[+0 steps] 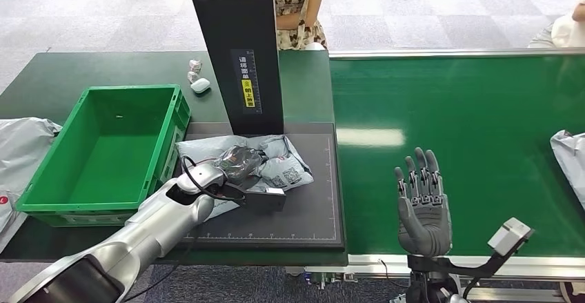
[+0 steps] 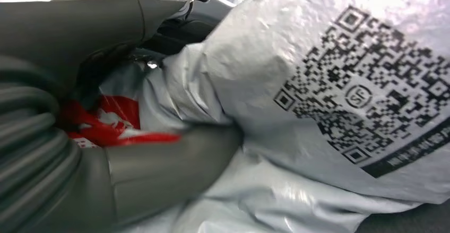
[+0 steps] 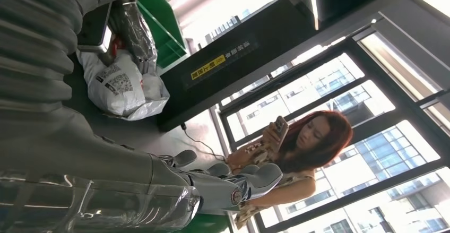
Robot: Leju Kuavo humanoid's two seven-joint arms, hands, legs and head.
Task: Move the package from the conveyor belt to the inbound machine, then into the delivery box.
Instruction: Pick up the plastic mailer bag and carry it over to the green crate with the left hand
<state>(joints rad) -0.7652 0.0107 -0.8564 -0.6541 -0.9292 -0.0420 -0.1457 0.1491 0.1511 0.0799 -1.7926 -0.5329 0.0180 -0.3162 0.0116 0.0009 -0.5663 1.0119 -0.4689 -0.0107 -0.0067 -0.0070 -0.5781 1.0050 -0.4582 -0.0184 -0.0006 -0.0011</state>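
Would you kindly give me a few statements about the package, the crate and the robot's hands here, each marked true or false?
1. The grey package lies on the dark machine platform. True.
2. The left hand rests on the package. True.
3. The green crate already holds a package. False: its inside shows only bare green floor.
4. The right hand grips a parcel. False: it is raised over the conveyor belt with fingers spread, holding nothing.
5. Another grey parcel lies at the belt's right edge. True.
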